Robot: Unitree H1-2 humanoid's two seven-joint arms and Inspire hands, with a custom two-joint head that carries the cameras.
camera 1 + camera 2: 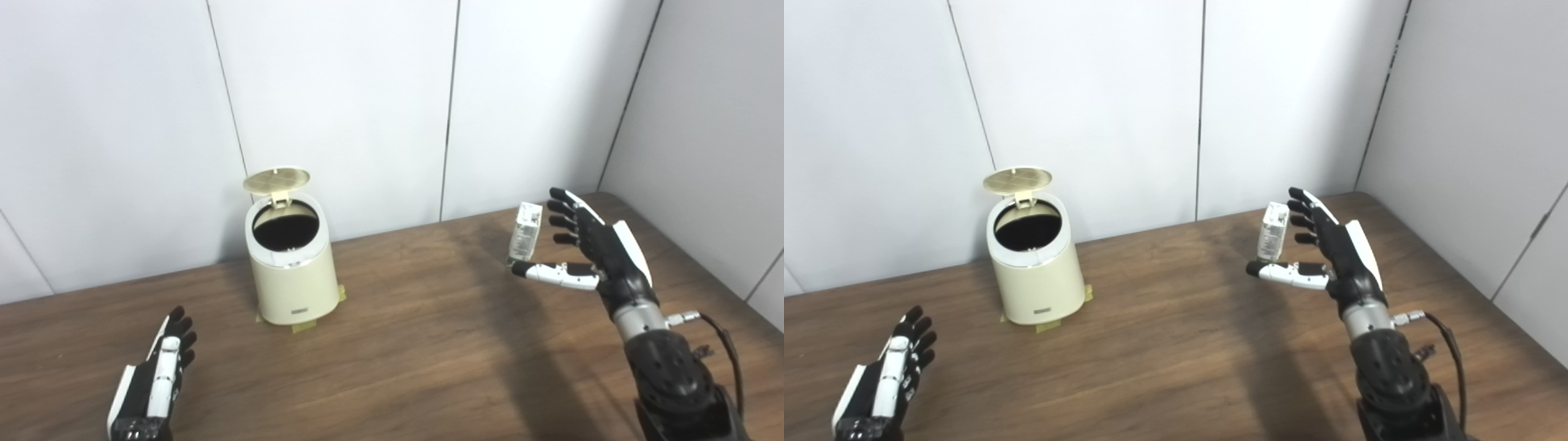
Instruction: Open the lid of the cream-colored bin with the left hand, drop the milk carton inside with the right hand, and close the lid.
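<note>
The cream-colored bin stands toward the back left of the wooden table. Its round lid is tipped up and back, showing the dark inside. A small white milk carton stands upright at the back right. My right hand is open just right of the carton, fingers spread behind it and thumb stretched out below its base; I cannot tell whether it touches. My left hand hovers low at the front left, open and holding nothing, well short of the bin.
Yellowish tape tabs mark the bin's foot. White wall panels close the table's back, and a second wall runs along its right edge. A cable hangs from my right wrist.
</note>
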